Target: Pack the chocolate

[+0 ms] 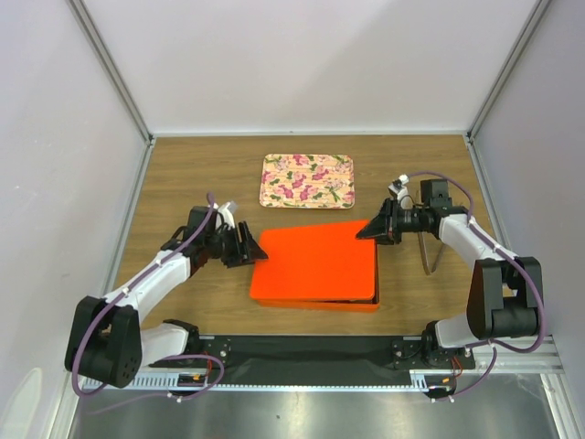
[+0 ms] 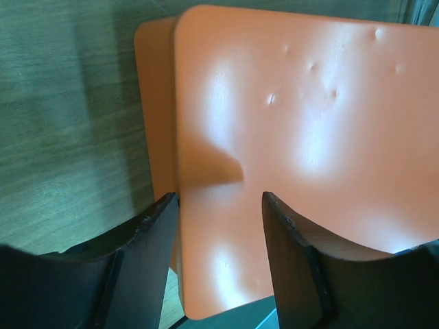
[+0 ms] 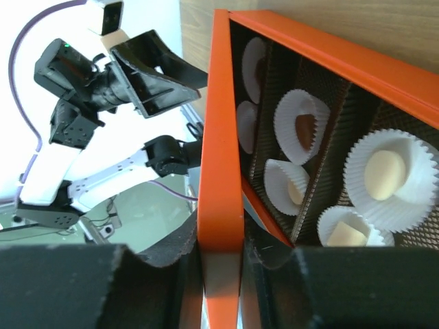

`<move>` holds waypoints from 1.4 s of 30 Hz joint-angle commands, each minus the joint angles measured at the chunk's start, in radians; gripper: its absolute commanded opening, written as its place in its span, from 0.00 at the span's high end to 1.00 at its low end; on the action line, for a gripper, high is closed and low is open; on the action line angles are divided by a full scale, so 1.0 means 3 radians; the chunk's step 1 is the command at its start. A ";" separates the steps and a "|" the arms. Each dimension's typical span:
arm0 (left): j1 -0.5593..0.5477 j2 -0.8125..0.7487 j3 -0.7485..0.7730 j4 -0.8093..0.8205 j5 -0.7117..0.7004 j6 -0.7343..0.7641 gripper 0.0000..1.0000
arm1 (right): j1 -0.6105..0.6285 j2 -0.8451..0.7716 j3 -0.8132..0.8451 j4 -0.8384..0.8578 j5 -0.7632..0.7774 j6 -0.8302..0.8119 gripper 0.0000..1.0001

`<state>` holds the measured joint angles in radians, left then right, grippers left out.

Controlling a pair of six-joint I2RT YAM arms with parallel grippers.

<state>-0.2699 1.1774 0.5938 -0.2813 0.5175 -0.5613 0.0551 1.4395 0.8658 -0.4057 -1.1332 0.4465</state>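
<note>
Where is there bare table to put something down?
Bare tabletop lies left of the floral tray, behind the left gripper, and in the far right corner beyond the right gripper. The middle is crowded: the right gripper pinches the orange lid, the left gripper stands open at its other edge.

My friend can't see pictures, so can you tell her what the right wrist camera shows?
Black jaws pinch the edge of an orange lid, holding it up over an open orange box. Inside, white paper cups hold brown chocolate or pale sweets. The other robot arm shows at the left.
</note>
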 commanded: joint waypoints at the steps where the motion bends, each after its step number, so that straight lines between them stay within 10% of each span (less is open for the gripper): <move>1: -0.0046 -0.0059 -0.0046 0.0237 0.0162 -0.0077 0.43 | -0.0020 -0.0074 0.0111 -0.0217 0.0152 -0.0210 0.72; 14: -0.0118 -0.0115 -0.0108 0.0390 0.0310 -0.0174 0.44 | -0.0255 -0.0048 0.0386 -0.0682 0.0683 -0.0348 0.44; 42: -0.0235 -0.0023 -0.0077 0.0483 0.0259 -0.0261 0.41 | -0.0194 -0.0554 0.0223 -0.0964 0.2464 0.0020 0.43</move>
<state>-0.3199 1.1633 0.5568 -0.1650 0.5804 -0.6254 -0.0223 1.3300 0.9535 -0.7174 -0.4267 0.4088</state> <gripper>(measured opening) 0.583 0.576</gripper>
